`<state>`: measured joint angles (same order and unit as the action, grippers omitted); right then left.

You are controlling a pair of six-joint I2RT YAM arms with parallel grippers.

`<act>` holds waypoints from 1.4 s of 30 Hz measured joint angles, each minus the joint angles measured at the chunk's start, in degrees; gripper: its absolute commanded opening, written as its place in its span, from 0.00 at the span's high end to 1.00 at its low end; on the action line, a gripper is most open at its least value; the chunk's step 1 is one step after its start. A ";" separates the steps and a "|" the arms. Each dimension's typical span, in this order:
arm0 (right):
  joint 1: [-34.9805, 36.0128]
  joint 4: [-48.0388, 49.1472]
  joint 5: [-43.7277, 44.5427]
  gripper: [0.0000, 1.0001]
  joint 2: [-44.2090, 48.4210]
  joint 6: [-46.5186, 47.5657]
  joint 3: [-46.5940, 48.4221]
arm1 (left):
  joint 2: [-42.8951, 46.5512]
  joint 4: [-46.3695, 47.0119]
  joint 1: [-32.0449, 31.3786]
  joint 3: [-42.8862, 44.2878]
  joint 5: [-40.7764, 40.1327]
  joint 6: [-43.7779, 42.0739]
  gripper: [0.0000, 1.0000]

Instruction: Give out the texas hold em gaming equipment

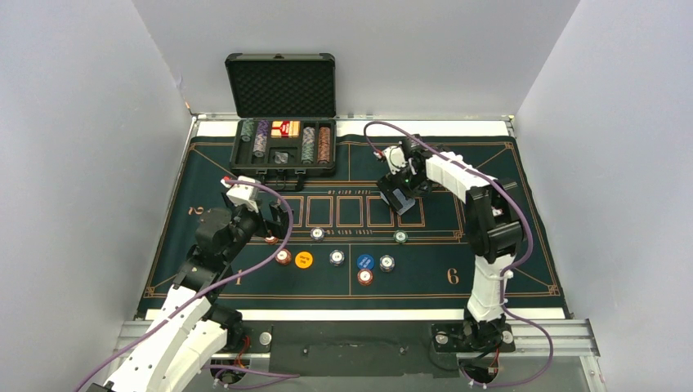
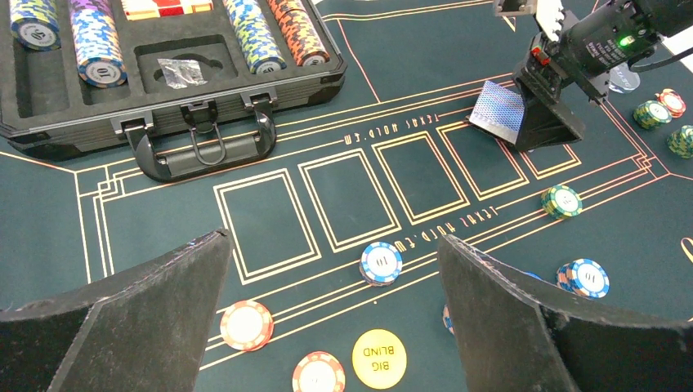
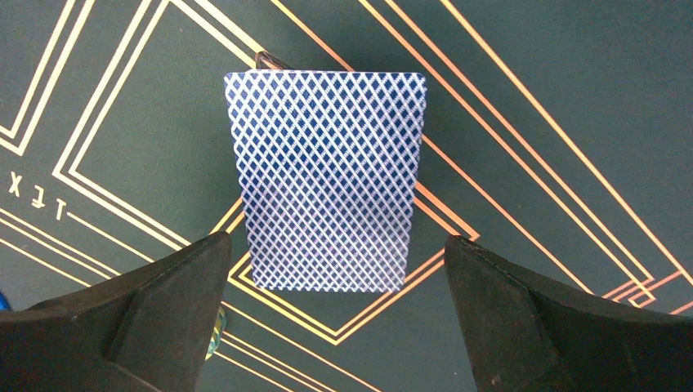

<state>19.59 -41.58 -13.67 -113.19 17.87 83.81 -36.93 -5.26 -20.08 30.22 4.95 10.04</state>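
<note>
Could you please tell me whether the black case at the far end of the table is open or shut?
Open: the lid stands upright behind the tray, exposing the chip stacks.

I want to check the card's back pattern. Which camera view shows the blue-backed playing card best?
The right wrist view: the blue-backed playing card fills the centre, its lattice pattern sharp. The left wrist view shows it small and slanted; the top view shows barely a bluish patch.
</note>
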 measured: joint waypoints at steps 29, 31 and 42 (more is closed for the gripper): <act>0.42 0.50 2.14 0.13 -4.46 -1.22 2.01 | -0.33 0.00 0.24 0.00 -0.02 -0.02 0.03; 0.50 0.52 2.32 0.16 -4.46 -1.27 2.01 | -0.33 0.00 0.31 0.00 -0.02 -0.02 0.03; 1.86 0.48 3.63 0.37 -4.46 -1.03 1.97 | -0.31 0.00 0.33 0.00 -0.11 -0.04 0.02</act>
<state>21.45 -41.10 -10.04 -117.64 16.84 85.78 -37.23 -5.26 -19.75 30.22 4.84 10.00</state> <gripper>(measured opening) 0.726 0.989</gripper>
